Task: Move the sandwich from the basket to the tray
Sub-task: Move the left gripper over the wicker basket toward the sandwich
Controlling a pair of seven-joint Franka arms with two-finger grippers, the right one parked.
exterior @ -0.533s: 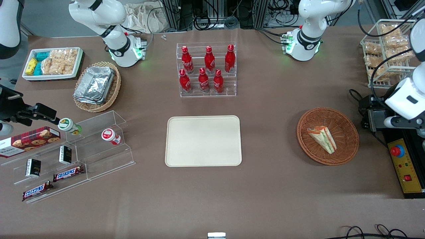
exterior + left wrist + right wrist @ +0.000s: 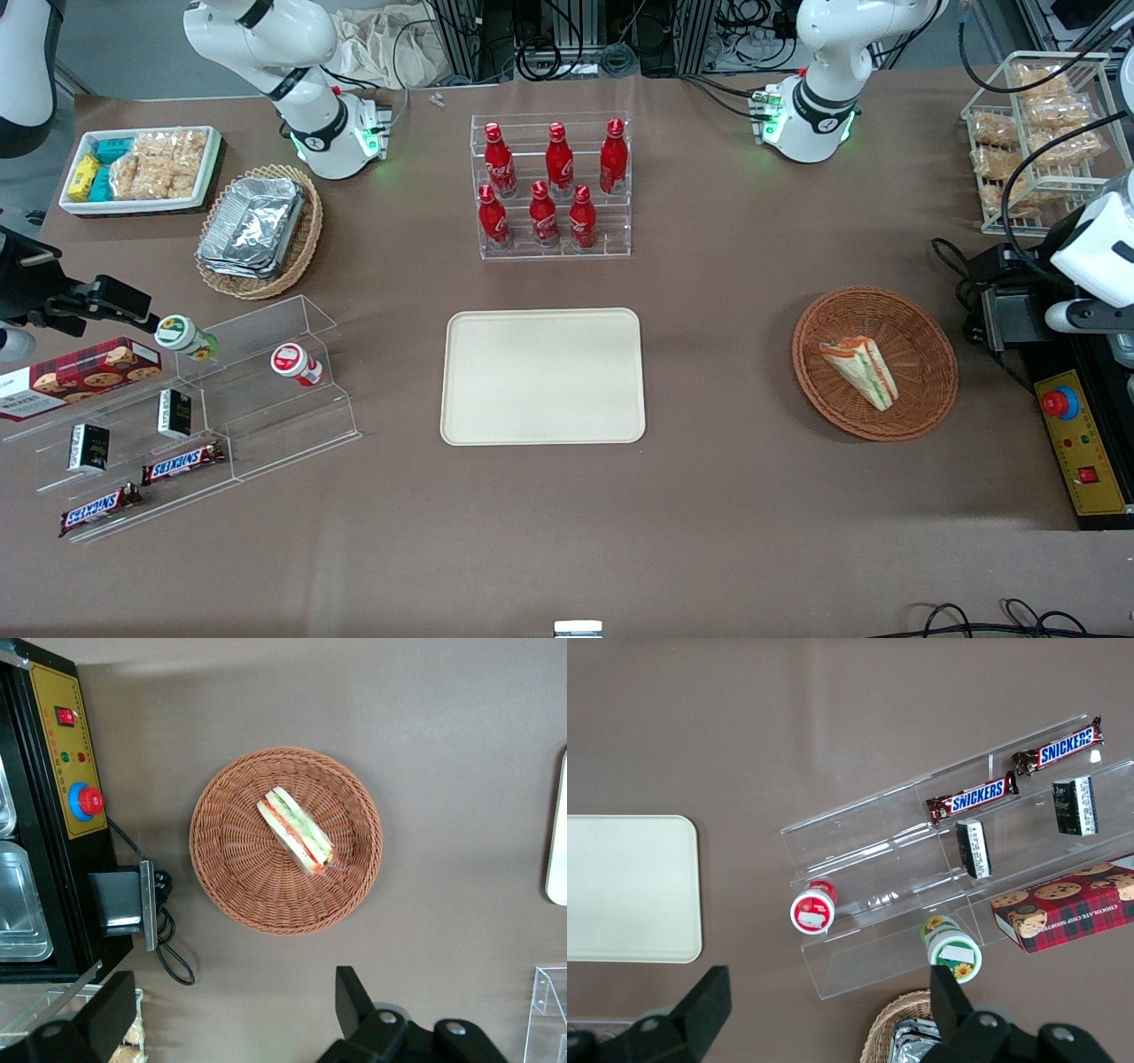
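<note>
Sandwich (image 2: 859, 372): lies in basket (image 2: 921, 330), not yet lifted.
Tray (image 2: 542, 376): bare, waits.
Claw (image 2: 235, 1014): high above basket, fingers apart, holds nothing.

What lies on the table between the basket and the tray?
Nothing: in the front view, only bare brown table separates the basket holding the sandwich from the tray. The open gripper hangs above the table beside the basket.
</note>
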